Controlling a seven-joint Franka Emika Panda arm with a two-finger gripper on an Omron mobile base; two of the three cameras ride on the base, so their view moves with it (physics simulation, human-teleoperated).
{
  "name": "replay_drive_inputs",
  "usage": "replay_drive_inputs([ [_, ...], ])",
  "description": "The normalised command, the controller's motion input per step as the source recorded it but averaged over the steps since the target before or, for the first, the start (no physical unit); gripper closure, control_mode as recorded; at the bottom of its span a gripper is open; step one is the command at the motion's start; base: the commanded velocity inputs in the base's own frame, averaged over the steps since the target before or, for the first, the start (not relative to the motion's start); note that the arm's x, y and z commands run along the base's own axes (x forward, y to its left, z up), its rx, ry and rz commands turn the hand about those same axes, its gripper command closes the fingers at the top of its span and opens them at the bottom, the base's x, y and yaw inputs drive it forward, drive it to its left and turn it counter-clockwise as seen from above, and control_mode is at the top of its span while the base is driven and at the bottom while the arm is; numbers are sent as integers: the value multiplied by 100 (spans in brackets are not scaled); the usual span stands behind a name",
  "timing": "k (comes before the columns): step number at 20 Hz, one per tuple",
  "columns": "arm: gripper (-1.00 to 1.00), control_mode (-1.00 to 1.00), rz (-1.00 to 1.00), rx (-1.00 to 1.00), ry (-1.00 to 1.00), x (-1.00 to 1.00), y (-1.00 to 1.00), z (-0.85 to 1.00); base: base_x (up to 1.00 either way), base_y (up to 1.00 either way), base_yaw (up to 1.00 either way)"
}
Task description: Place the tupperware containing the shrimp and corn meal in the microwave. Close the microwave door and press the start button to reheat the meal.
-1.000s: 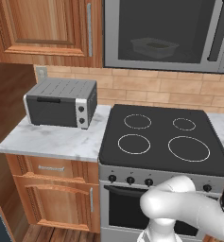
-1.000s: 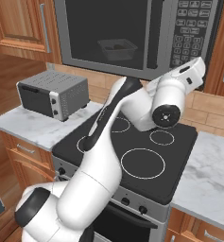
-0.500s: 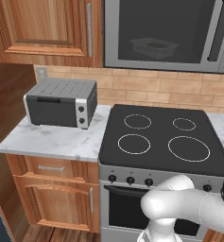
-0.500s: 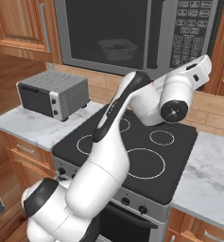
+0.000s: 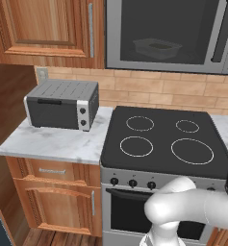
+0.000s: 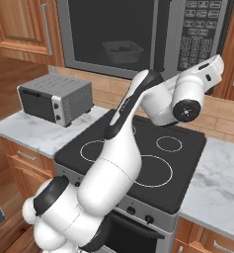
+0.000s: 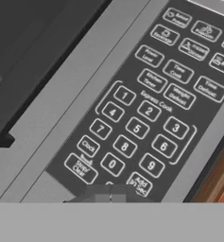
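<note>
While the tub (image 6: 122,51) sits inside the microwave (image 6: 138,34) behind its shut door (image 5: 166,33), the hand (image 6: 213,67) has swung up and in toward the keypad (image 7: 146,108) (tips apart or together, I cannot tell), so the start press looks close.

Counting now: one wide dark-grey microwave (image 5: 168,33) showing upper right, one shallow clear-grey plastic tupperware (image 5: 157,48) sitting inside it, one small grey boxy toaster oven (image 5: 62,104) at left, four ring burners on one black stovetop (image 5: 166,139).
</note>
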Motion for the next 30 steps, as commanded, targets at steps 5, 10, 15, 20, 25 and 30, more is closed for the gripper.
replay_drive_inputs([
  [5,100,-100,0,0,0,23,-16,-10,0,0,0],
  [10,100,-100,0,0,0,23,-17,-12,0,0,0],
  [15,100,-100,0,0,0,29,-15,-9,0,0,0],
  [20,100,-100,0,0,0,36,-14,-5,0,0,0],
  [25,100,-100,-1,0,4,49,-1,-4,0,0,0],
  [30,100,-100,-5,0,24,72,-1,0,0,0,0],
])
